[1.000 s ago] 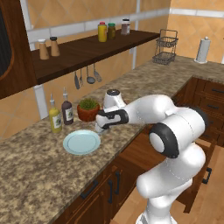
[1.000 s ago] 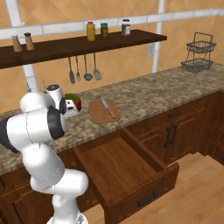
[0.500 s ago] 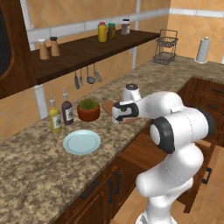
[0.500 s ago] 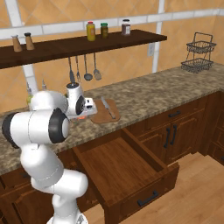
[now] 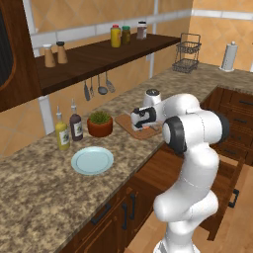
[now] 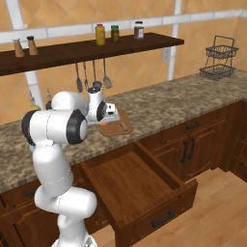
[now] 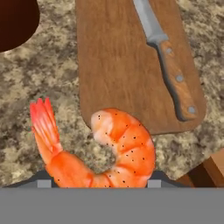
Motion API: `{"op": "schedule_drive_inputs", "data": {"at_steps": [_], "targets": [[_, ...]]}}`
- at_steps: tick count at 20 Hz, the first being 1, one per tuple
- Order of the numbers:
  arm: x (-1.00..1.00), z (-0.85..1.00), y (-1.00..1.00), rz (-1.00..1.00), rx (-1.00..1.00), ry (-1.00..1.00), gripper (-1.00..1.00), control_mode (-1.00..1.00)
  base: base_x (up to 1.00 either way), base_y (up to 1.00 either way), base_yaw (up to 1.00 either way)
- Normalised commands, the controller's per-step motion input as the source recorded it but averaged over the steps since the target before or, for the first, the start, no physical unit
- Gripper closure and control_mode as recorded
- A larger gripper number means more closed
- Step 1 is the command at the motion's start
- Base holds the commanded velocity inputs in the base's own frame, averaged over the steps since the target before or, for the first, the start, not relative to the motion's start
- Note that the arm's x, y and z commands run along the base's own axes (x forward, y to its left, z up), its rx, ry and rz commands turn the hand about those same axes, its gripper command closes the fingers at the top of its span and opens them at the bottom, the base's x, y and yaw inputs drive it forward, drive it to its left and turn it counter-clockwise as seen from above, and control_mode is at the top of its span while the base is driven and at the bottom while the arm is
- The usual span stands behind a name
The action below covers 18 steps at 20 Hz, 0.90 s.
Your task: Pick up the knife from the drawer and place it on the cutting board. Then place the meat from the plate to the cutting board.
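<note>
Orange-red curled shrimp meat (image 7: 114, 151) sits grasped between the gripper (image 7: 98, 183) fingertips, hanging over the near edge of the light-brown wooden cutting board (image 7: 118, 61). On the board lies the silver-bladed, wooden-handled knife (image 7: 168, 61). Speckled granite counter (image 7: 52, 83) surrounds it.

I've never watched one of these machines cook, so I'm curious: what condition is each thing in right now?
Drawer: pulled open, nothing visible inside.
Knife: lying flat on the cutting board.
Meat: held in the pincer, above the board's near edge.
Plate: bare, on the counter.
Pincer: closed on the meat.
</note>
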Motion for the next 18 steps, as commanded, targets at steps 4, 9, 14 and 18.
{"op": "schedule_drive_inputs", "data": {"at_steps": [4, 9, 14, 18], "targets": [[0.66, -0.32, -0.13, 0.0, 0.0, 0.0, 1.0, -1.0, 0.0, 0.0, 0.0], [0.5, -0.41, -0.11, 0.0, 0.0, 0.0, 1.0, -1.0, 0.0, 0.0, 0.0], [0.4, -0.41, 0.0, 0.0, 0.0, 0.0, 1.0, -1.0, 0.0, 0.0, 0.0], [0.45, -0.27, 0.0, 0.0, 0.0, 0.0, 1.0, -1.0, 0.0, 0.0, 0.0]]}}
